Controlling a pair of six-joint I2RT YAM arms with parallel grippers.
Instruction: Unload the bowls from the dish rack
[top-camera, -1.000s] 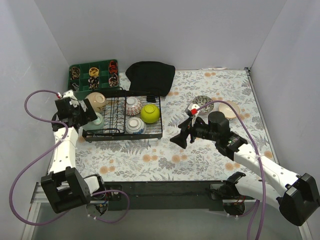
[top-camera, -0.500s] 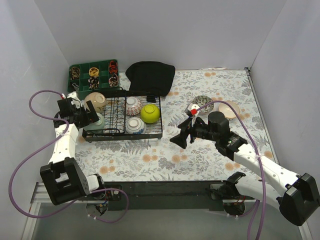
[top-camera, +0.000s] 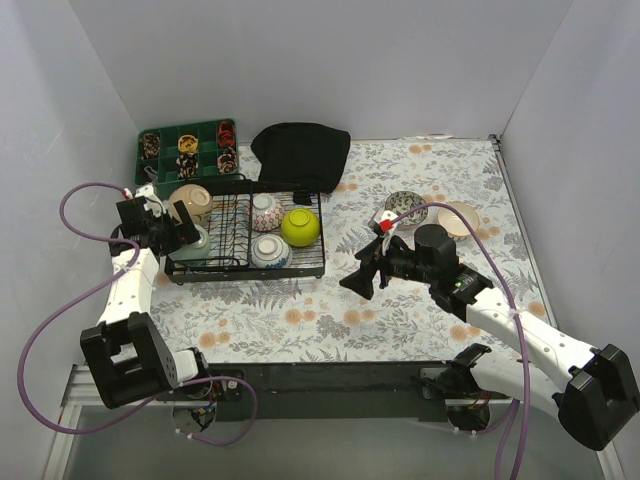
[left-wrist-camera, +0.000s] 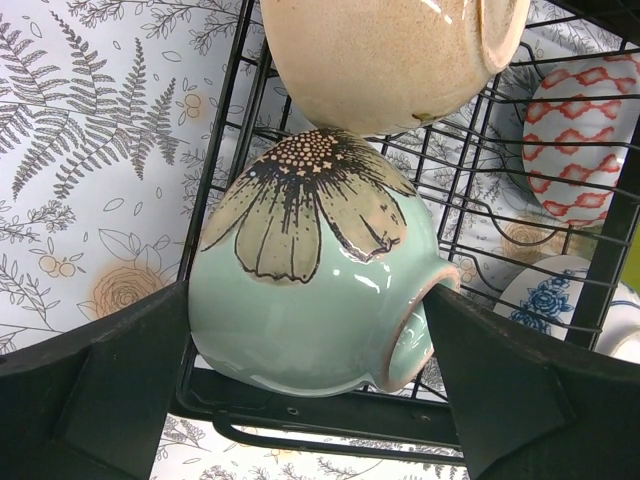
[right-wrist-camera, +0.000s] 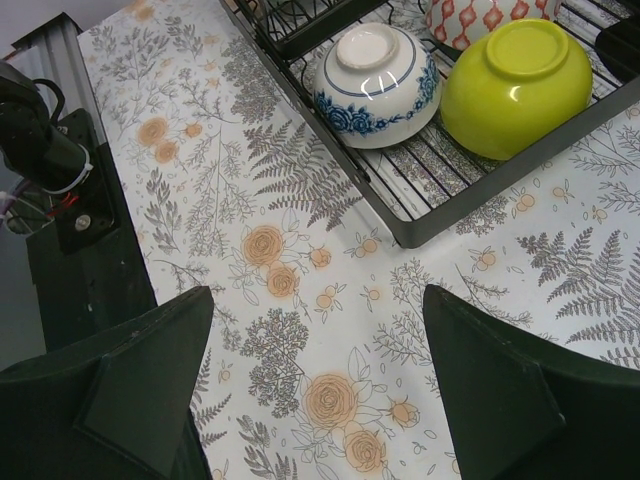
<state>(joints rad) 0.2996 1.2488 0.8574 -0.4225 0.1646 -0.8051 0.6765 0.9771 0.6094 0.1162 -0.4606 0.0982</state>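
The black wire dish rack (top-camera: 240, 262) holds a cream bowl (top-camera: 190, 200), a pale mint bowl (top-camera: 197, 243), a red-patterned bowl (top-camera: 266, 211), a lime-green bowl (top-camera: 300, 227) and a blue-patterned white bowl (top-camera: 270, 250). My left gripper (top-camera: 176, 233) is open at the rack's left end. In the left wrist view it (left-wrist-camera: 310, 335) straddles the mint bowl (left-wrist-camera: 300, 230), fingers at or very near its side and foot, with the cream bowl (left-wrist-camera: 380, 60) just above. My right gripper (top-camera: 362, 278) is open and empty over the floral table (right-wrist-camera: 318, 340), right of the rack (right-wrist-camera: 420, 225).
Two bowls stand on the table at the right: a dark-patterned one (top-camera: 405, 207) and a cream-pink one (top-camera: 458, 218). A green compartment tray (top-camera: 187, 146) and a black cloth (top-camera: 302, 150) lie behind the rack. White walls enclose the table.
My left gripper has moved in toward the rack's left end and now brackets the mint bowl. The right arm has barely shifted.
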